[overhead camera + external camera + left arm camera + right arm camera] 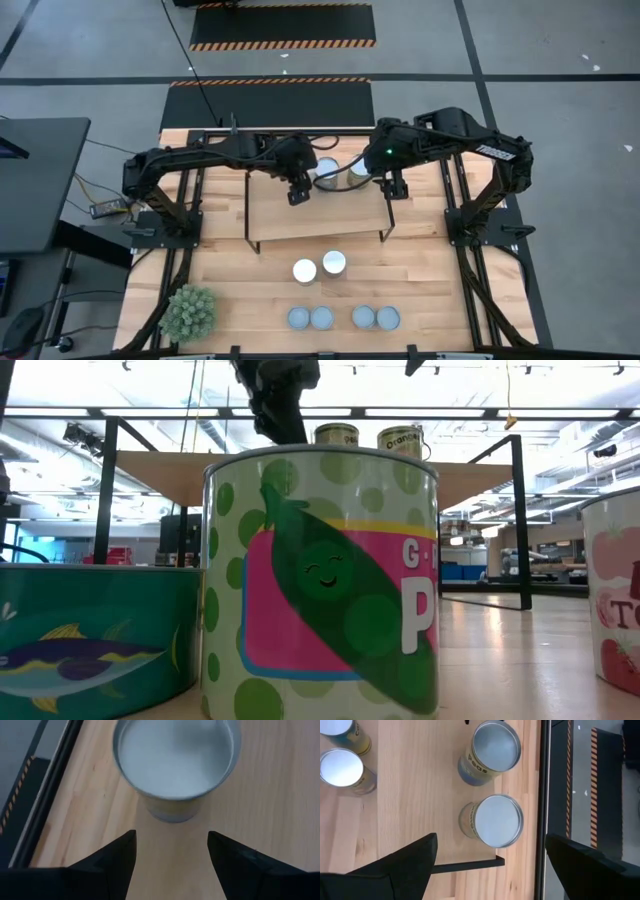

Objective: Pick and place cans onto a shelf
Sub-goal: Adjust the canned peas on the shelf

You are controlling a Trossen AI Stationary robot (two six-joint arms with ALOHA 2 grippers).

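Shelf (300,215) sits at far centre of the table (430,290), light board on thin black legs. Two cans stand on its far edge, side by side: left one (326,168) partly covered by the left arm, right one (358,170) partly covered by the right arm. Low view shows both tops above the board, labels cut off by the big pea can (320,580) close to the lens.

Left gripper (298,194) hangs over the shelf, just near-left of the left can. Left wrist view: fingers (117,857) apart, nothing between them; a silver-topped can (176,762) lies just ahead of the tips, not touching, its rim cut by the frame edge.

Right gripper (394,188) hangs over the shelf's right end, just right of the right can. Right wrist view: fingers (415,855) wide apart, empty; four cans (492,820) visible beyond them.

On the table, near of the shelf: two silver-topped cans (305,270) and (334,262), touching or nearly so. Nearer still, a row of four bluish-grey-topped cans (299,318) in two pairs.

Green spiky plant ball (189,311) at near left
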